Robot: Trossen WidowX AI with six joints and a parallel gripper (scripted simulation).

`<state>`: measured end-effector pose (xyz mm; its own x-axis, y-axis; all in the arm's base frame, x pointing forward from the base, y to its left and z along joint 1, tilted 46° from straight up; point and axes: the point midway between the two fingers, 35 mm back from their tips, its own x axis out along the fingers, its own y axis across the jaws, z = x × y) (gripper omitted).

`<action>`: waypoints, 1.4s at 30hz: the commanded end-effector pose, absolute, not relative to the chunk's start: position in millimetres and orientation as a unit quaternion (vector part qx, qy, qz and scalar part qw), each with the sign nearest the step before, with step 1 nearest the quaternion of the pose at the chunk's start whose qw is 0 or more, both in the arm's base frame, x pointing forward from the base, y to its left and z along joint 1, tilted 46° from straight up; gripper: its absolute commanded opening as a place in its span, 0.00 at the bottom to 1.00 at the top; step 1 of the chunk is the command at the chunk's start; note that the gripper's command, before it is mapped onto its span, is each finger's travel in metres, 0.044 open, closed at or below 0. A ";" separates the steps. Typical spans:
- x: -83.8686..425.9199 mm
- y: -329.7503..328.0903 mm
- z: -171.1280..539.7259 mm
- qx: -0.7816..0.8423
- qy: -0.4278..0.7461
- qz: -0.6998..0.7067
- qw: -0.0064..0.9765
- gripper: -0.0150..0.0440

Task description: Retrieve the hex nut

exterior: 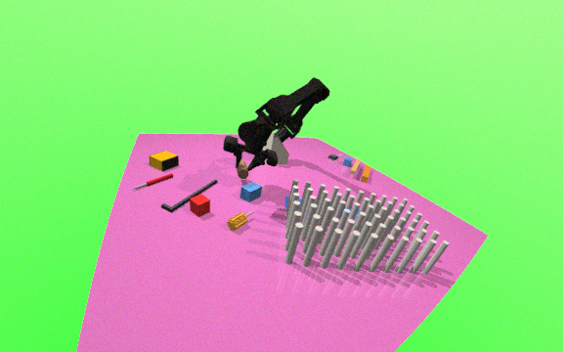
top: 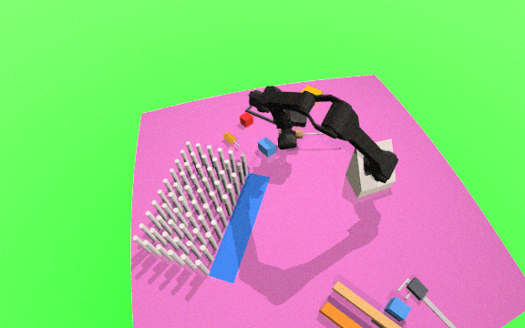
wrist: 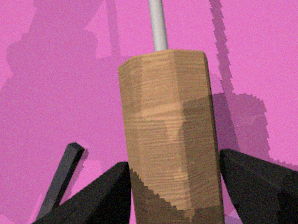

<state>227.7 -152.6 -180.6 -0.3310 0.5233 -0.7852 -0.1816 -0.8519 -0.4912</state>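
Observation:
My gripper [top: 293,134] [exterior: 244,166] [wrist: 174,165] is shut on the wooden handle [top: 299,134] [exterior: 242,169] [wrist: 167,110] of a tool with a thin metal shaft [top: 313,133] [wrist: 158,25]. The tool is off the table; its shadow lies apart from it. The far end of the shaft cannot be made out. The metal spacers [top: 199,262] [exterior: 331,248] stand upright in rows. The blue taped strip [top: 244,228] lies along their front. I cannot see the nut in any view. A black L-shaped hook [top: 260,115] [exterior: 194,193] lies behind the gripper.
A blue block [top: 267,147] [exterior: 250,192] stands between gripper and spacers. Near it are a red block [top: 246,119] [exterior: 199,205] and a small orange-handled tool [top: 230,138] [exterior: 238,221]. A yellow-black block [exterior: 163,160] and red-handled tool [exterior: 161,179] lie farther off. Wooden bars [top: 363,302] lie opposite.

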 end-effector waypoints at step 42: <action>275.4 -196.3 -19.2 -0.663 -0.354 0.660 0.027 0.25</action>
